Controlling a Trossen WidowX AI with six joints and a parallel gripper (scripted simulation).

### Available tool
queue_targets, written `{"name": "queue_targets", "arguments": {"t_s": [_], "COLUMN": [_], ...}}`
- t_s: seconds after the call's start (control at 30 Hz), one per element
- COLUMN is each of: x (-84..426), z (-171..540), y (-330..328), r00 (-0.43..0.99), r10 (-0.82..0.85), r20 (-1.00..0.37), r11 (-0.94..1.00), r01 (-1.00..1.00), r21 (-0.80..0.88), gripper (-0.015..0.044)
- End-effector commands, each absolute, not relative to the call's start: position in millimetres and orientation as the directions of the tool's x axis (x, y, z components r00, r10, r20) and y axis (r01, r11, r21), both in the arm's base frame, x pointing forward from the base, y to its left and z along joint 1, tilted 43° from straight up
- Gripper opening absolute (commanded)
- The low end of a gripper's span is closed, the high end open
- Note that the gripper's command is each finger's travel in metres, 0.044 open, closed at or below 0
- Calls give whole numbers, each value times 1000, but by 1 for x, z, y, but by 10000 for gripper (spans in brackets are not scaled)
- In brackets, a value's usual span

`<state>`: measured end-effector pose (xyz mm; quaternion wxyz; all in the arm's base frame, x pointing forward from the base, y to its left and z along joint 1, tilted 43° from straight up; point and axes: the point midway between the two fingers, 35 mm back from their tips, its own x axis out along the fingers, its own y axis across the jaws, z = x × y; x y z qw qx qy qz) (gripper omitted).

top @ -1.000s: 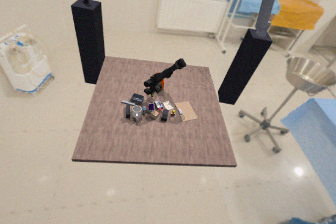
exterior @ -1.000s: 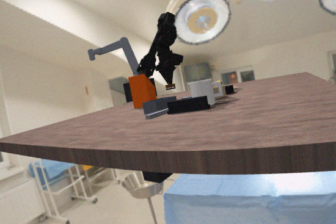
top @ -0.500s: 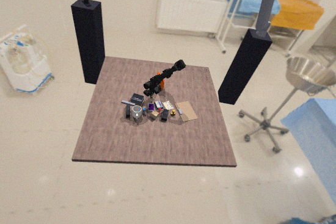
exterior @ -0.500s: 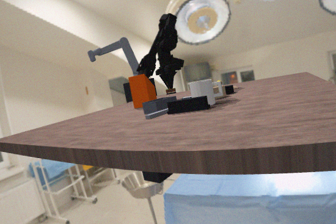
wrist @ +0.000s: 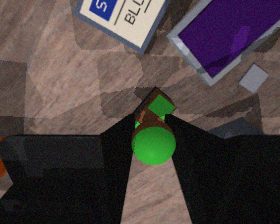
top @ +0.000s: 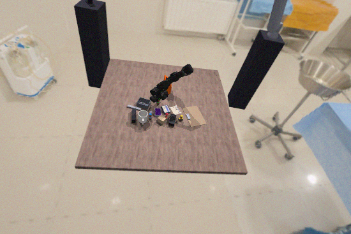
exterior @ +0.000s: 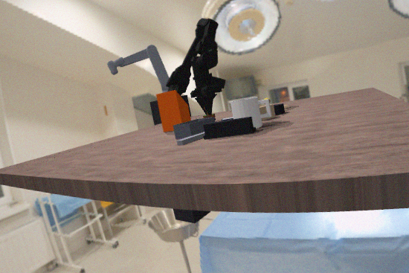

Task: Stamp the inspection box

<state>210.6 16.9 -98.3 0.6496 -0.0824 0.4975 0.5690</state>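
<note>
Grey-black, an open-looking box (top: 143,104) is lying at nine o'clock of the stamp in the top view, and the white mug (top: 139,118) (exterior: 243,111) is standing between seven and eight. The purple ink pad (top: 157,111) (wrist: 220,37) is resting near six o'clock, apart from the stamp. Close above it in that view, the gripper (top: 157,100) (exterior: 209,113) (wrist: 149,119) is pointing down and closing firmly on the green-knobbed wooden stamp (top: 157,103) (exterior: 209,116) (wrist: 154,145), which is sitting low over the bench; whether its foot is touching, I cannot tell. Rightward, the lettered lid (top: 165,109) (wrist: 127,20) is lying around four o'clock, and the card (top: 175,109) just beyond it; its box is showing too small for judging a print.

By my guess, the arm is placing the stamp back. Opening while the foot is hovering or tilting would be risking a topple, perhaps rolling the round knob towards the pad. Pressing down too far could be skewing it in the narrow grip. Fingers dragging at the knob while withdrawing could be tipping it, and a wet face could be marking the bench.
</note>
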Motion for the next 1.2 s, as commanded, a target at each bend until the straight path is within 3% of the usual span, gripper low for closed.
{"name": "queue_targets", "arguments": {"t_s": [0.0, 0.43, 0.77, 0.9, 1.17], "x": [208, 204, 205, 209, 221], "z": [-102, -114, -113, -107, -26], "y": [22, 34, 32, 25, -47], "r00": [-142, -143, -144, -143, -143], "r10": [662, 664, 660, 658, 660], "r20": [-736, -734, -738, -739, -737], "r11": [341, 339, 336, 338, 341], "r01": [-818, -818, -821, -821, -818], "r21": [464, 465, 461, 460, 464], "gripper": [0, 0, 250, 250, 250]}}
